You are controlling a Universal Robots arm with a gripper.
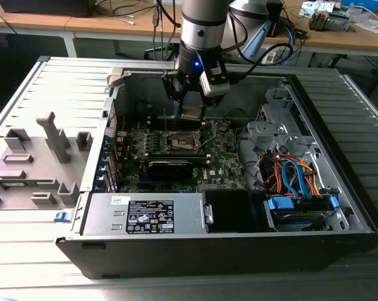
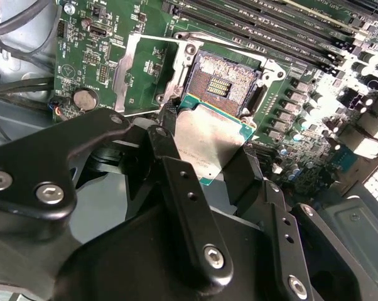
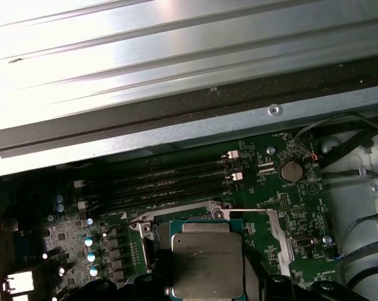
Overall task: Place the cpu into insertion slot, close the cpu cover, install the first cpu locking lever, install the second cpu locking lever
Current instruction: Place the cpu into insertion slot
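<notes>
My gripper (image 2: 208,141) is shut on the cpu (image 2: 209,139), a flat square chip with a silver-grey top, gripped at two opposite edges by black fingers (image 2: 167,135). The chip hangs tilted just above and beside the insertion slot (image 2: 223,84), whose brownish-gold pin field lies bare. The cpu cover (image 2: 134,69) is swung open beside the slot, with green board showing through its cut-out. In the first wrist view the cpu (image 3: 206,263) hides most of the slot, and the cover (image 3: 275,235) lies to one side. In the exterior view the gripper (image 1: 190,114) hovers over the slot (image 1: 179,143) inside the computer case.
Memory slots (image 3: 170,182) and a coin battery (image 3: 290,170) lie near the socket. A power supply box (image 1: 145,216) sits at the case's front, with a drive cage and coloured cables (image 1: 296,179) on the exterior view's right. A grey fixture tray (image 1: 38,157) stands outside the case on the exterior view's left.
</notes>
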